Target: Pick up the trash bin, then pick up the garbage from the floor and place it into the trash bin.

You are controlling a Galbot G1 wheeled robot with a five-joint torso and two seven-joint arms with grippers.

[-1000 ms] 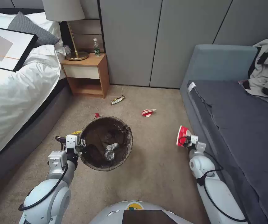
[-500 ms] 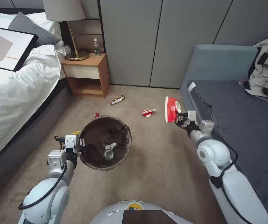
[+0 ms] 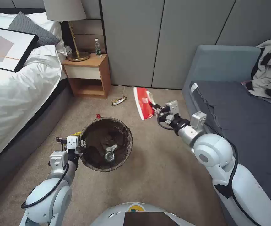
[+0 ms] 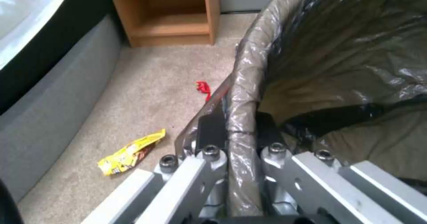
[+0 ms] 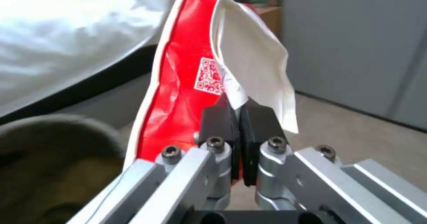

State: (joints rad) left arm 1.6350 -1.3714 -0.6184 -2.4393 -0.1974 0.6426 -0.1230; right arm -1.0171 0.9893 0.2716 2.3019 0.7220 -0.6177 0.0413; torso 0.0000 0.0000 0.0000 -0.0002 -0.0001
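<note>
The left gripper (image 3: 82, 147) has its jaws clenched on the rim of the trash bin (image 3: 106, 144), which hangs above the carpet with a bottle (image 3: 110, 155) inside; the right gripper (image 3: 158, 109) is raised beyond the bin, jaws clamped on a flattened red-and-white cup (image 3: 143, 103); a wrapper (image 3: 119, 100) lies near the nightstand (image 3: 88, 75)
</note>
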